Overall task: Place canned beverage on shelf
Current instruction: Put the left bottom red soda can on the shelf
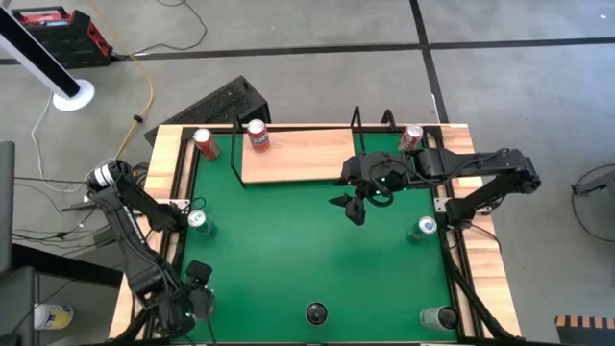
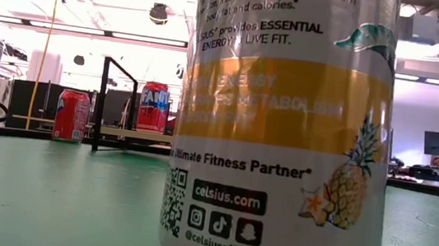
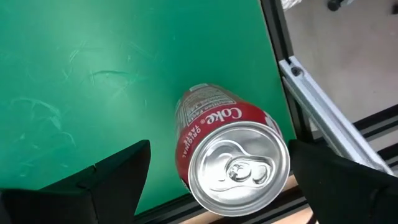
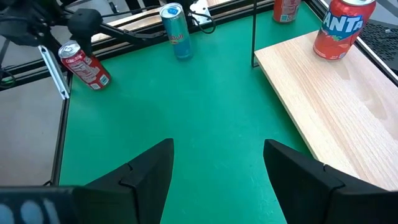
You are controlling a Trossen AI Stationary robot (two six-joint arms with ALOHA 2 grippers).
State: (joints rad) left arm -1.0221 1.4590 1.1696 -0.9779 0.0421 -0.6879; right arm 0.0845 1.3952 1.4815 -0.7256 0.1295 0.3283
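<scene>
The shelf [image 1: 298, 156], a light-wood board with black rod ends, stands at the table's far side. A red Fanta can [image 1: 258, 135] stands upright on its left end, also in the right wrist view [image 4: 339, 28]. My left gripper [image 1: 199, 281] is open at the near left corner. Its fingers stand on either side of an upright red Coke can [image 3: 230, 162] without touching it. That can stands on the green tabletop by the table's edge. My right gripper [image 1: 354, 207] is open and empty above the green top, just in front of the shelf's right half [image 4: 217, 168].
Other cans stand on the green top: a red one far left [image 1: 205, 144], one far right [image 1: 411, 137], a Red Bull at the left [image 1: 199, 221], one at the right [image 1: 426, 228], one near right [image 1: 439, 317], and a Celsius can at near centre [image 2: 281, 130].
</scene>
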